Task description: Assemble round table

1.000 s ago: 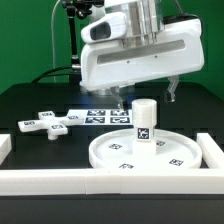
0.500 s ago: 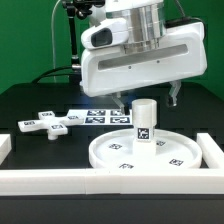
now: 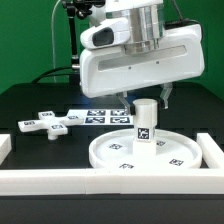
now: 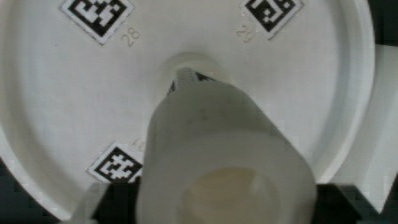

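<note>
Round table, three white tagged parts, partly assembled. Disc (image 3: 96, 155): lies flat on the black surface (image 3: 30, 100), inside the white border wall (image 3: 100, 182), toward the exterior view's right. Post (image 3: 144, 122): stands upright at the middle of the disc, its foot touching the disc. The wrist view looks down its length (image 4: 222, 150) to the disc face (image 4: 89, 100), but whether it is fully seated cannot be told. Cross-shaped piece (image 3: 48, 123): lies loose and flat on the surface, well apart from the disc toward the exterior view's left, just beside the marker board (image 3: 104, 116). Claw (image 3: 144, 99): hangs directly over the post with jaws closed, one finger on each side of the post's top, gripping it. Step in hand, as judged: fixing the post into the disc, with the cross-shaped piece yet to be fitted. Next move, as judged: turn or press the post home without tipping it. The disc is unclamped and may slide or spin with the post.
</note>
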Robot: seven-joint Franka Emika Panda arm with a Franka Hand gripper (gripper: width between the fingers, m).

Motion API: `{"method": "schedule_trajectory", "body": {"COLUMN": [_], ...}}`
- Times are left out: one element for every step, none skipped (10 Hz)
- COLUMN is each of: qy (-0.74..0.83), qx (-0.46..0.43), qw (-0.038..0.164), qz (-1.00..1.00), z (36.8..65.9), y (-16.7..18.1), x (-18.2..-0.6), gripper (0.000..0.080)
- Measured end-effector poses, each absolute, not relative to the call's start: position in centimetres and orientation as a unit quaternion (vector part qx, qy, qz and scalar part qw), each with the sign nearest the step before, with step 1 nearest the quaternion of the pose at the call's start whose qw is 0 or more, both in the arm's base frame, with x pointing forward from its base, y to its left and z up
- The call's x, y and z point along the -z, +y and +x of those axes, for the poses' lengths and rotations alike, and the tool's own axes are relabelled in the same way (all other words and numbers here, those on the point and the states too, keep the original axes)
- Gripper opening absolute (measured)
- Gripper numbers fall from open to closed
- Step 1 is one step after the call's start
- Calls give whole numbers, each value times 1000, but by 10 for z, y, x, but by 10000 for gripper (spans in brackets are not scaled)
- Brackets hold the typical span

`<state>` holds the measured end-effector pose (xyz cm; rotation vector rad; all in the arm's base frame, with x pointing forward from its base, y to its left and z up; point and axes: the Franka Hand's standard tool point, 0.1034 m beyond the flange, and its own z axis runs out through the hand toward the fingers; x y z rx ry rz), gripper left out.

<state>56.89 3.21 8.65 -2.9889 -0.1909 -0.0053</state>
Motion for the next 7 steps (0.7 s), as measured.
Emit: {"method": "schedule_trajectory", "body": {"qy": [-64,-56,-51,-46,-10,67,111], "qx": [2,1,1,1,-1,-7,-10], "qw": [73,74,74,74,76,79,79], "qz": [-995,-996,-996,-996,-997,-995,-991], "z": [569,569,569,569,569,569,568], "y": [32,32,32,32,33,33,32], "x": [-87,-87,-87,-87,-87,-86,-86], "gripper": [409,409,409,409,409,409,409]}}
